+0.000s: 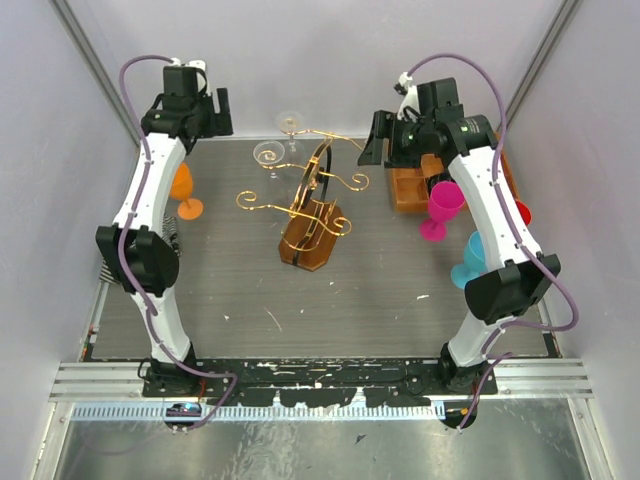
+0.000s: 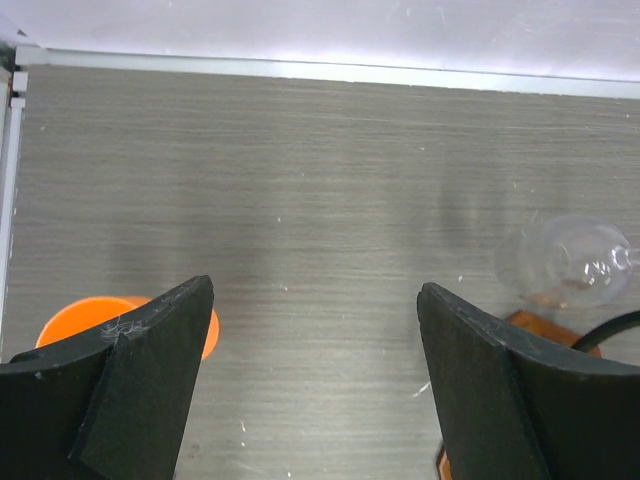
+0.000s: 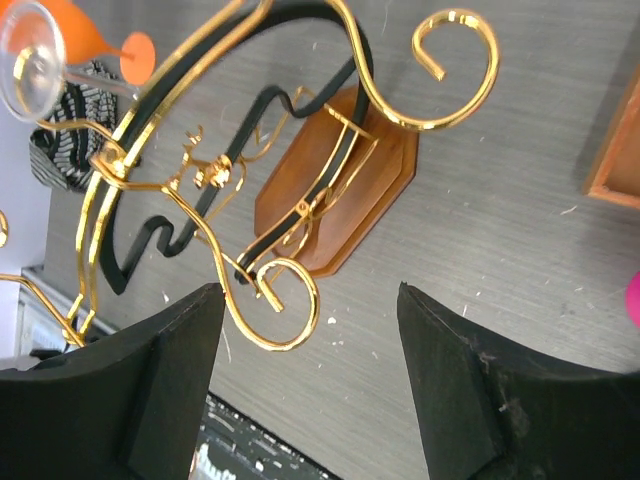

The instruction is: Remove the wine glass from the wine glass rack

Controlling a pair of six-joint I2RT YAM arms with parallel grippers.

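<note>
Nearest you, the wine glass rack (image 1: 312, 240) stands on its wooden base in the middle of the counter (image 1: 400, 290). Its gold scrolls reach away and leftward. The wine glass (image 1: 268, 155) sits at the rack's far-left side, its clear bowl beside the scrolls.

Your right tool (image 3: 310, 300), jaws apart and empty, faces the rack's right flank, with scrollwork between it and the glass. Your left tool (image 2: 315, 300), also apart and empty, hangs beyond the rack's far-left corner. In its wrist view the bowl lies off to its right, stem pointing on toward the rack.

I judge the left arm nearer, so shift it rack-ward. Behind the rack sits a second clear round shape (image 1: 290, 122); it is another glass.
</note>
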